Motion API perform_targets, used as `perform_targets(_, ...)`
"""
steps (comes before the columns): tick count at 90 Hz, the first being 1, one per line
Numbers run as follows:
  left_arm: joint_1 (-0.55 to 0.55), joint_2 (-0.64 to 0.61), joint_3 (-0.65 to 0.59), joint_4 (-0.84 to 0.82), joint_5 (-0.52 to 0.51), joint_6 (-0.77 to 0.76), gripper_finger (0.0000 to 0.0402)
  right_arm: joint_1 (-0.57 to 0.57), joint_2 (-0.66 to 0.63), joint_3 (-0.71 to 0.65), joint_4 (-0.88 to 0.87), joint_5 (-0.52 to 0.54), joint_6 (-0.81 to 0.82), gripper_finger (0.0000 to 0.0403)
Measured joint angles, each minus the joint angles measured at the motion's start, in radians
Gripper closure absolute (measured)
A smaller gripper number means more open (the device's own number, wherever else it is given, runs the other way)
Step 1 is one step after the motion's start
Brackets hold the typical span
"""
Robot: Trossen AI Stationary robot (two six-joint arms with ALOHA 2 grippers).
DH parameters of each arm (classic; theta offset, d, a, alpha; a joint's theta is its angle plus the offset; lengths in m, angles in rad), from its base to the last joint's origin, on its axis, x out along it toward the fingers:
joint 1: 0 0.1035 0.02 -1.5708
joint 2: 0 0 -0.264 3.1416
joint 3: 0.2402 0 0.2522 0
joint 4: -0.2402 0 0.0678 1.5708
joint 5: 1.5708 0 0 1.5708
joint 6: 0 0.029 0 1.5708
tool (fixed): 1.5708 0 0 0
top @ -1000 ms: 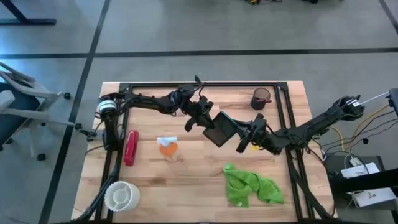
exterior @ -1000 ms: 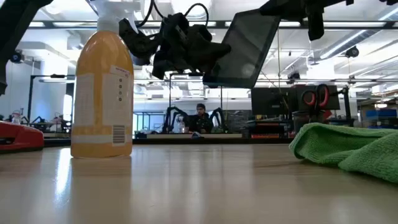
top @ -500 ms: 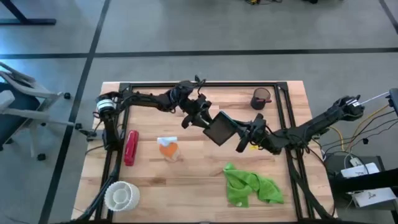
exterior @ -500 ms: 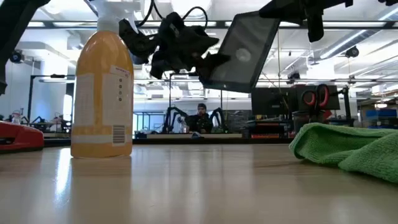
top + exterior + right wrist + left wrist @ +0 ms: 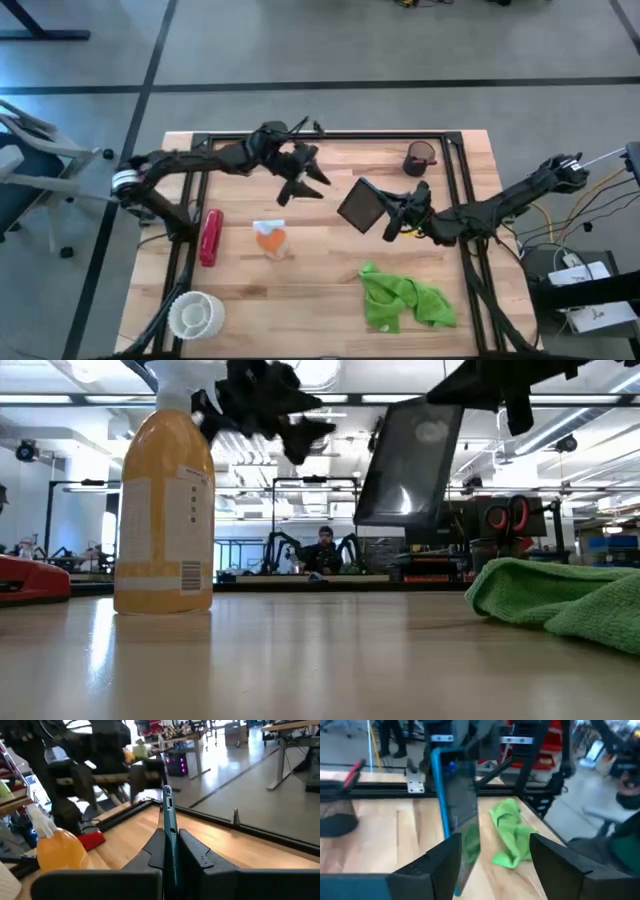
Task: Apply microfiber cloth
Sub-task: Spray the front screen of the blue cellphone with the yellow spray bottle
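Note:
The lime-green microfiber cloth (image 5: 405, 300) lies crumpled on the table at the near right, untouched; it also shows in the low view (image 5: 560, 598) and the left wrist view (image 5: 512, 837). A dark flat tablet (image 5: 360, 203) hangs above the table's middle, with my right gripper (image 5: 395, 217) shut on it. My left gripper (image 5: 305, 182) stands open to the left of the tablet, apart from it. Its fingers (image 5: 440, 865) are spread wide with nothing between them. My right gripper pinches the tablet's edge (image 5: 169, 820) between its two fingers, on the side of the tablet that faces the table's right. The fingers (image 5: 195, 851) come about level from the table's right. The tablet is lifted clear of the table and stands steeply tilted (image 5: 410, 460).
An orange spray bottle (image 5: 270, 238) stands left of centre, with a red object (image 5: 210, 237) to its left. A white ribbed cup (image 5: 195, 315) sits at the near left corner and a dark cup (image 5: 420, 158) at the far right. Bare wood lies between bottle and cloth.
My left gripper has opened, let go of the tablet and drawn back toward the table's left and far edge. The tablet stays in my right gripper, clear of the table, and has tipped more upright.

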State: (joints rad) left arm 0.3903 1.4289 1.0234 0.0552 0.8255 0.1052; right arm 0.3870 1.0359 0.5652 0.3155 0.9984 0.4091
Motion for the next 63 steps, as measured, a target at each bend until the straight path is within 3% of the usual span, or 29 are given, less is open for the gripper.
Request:
perform_targets(14,-0.003,-0.154,-0.051,-0.173,0.016,0.064,0.0203,0.000,-0.002,0.000,-0.008,-0.014,-0.007,0.0396)
perform_targets(21,0.003,-0.221,-0.091,-0.228,-0.022,0.069,0.0209,0.000,-0.008,0.000,-0.019,-0.022,-0.008,0.0396)
perform_targets(44,0.007,-0.418,-0.267,-0.265,-0.099,0.037,0.0225,-0.041,-0.012,0.000,-0.019,-0.040,-0.087,0.0396)
perform_targets(63,0.008,-0.574,-0.357,-0.301,-0.136,-0.017,0.0241,-0.086,-0.012,0.000,-0.020,-0.122,-0.129,0.0396)
